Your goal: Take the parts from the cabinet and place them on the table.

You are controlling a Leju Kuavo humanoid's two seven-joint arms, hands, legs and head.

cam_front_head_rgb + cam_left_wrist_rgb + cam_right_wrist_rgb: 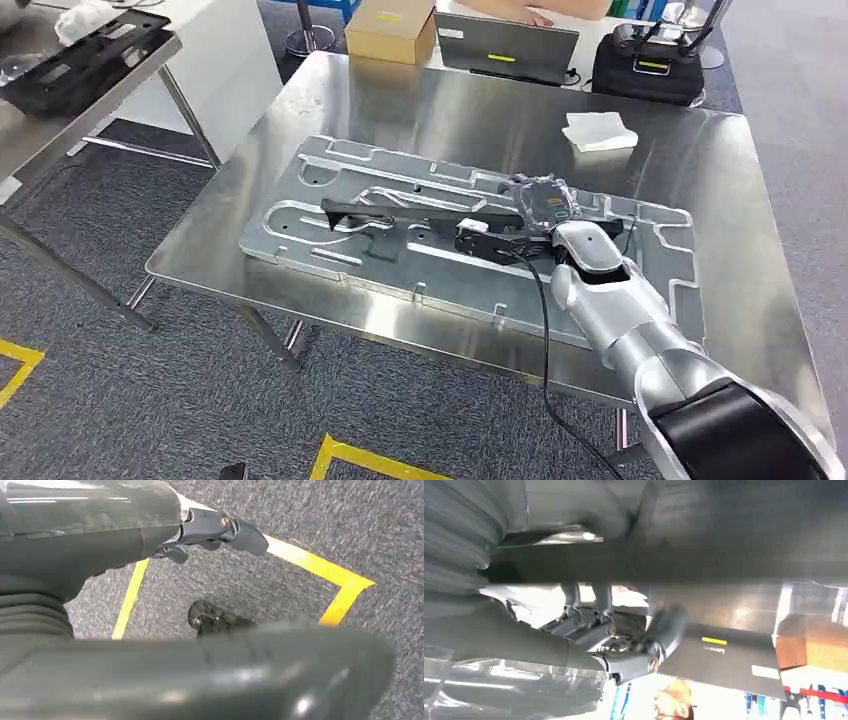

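Observation:
A long black part (400,212) lies across a large silver stamped panel (330,165) on the steel table (450,110). My right hand (542,200) is at the part's right end and grips it, with the arm reaching in from the lower right. In the right wrist view the black part (724,555) runs as a dark bar just past the curled fingers (624,645). My left hand (210,530) hangs over the grey carpet, holding nothing, its fingers apart.
At the table's far edge stand a laptop (505,48), a cardboard box (390,30) and a black bag (650,65). A white cloth (598,130) lies at the back right. Another table with a black tray (80,55) is at the left. Yellow floor tape (320,570) is below.

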